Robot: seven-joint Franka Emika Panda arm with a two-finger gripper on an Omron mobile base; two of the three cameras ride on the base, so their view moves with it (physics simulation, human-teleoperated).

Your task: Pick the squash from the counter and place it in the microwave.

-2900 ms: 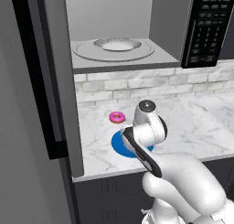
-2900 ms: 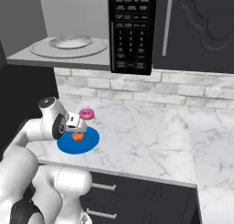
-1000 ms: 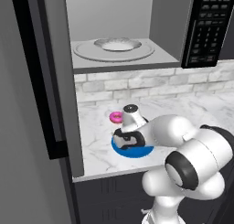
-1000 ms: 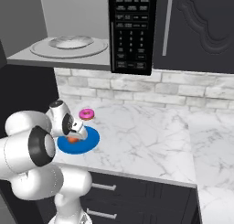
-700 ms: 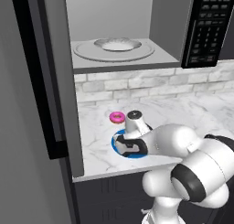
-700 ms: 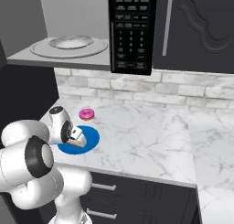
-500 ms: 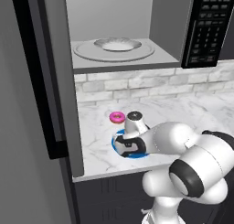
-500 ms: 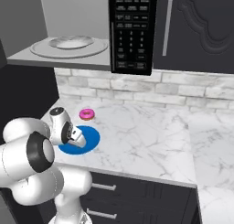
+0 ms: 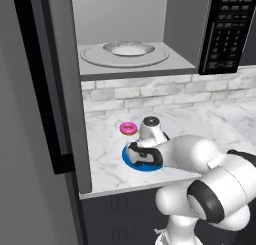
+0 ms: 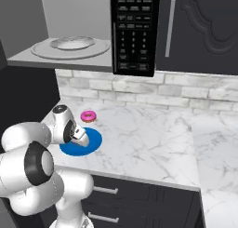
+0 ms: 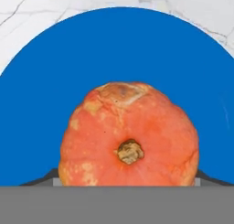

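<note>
Hand view centres the squash (image 11: 129,143) over the blue plate (image 11: 50,95) — gripper (image 9: 136,153) already holds it and is rising; finger spread cannot be judged.

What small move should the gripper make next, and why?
Probably keep lifting the round orange-red squash. In the hand view it is held just above the round blue plate and fills the space between two dark finger tips at its sides, so the gripper, low over the plate, seems to have grasped it.
</note>
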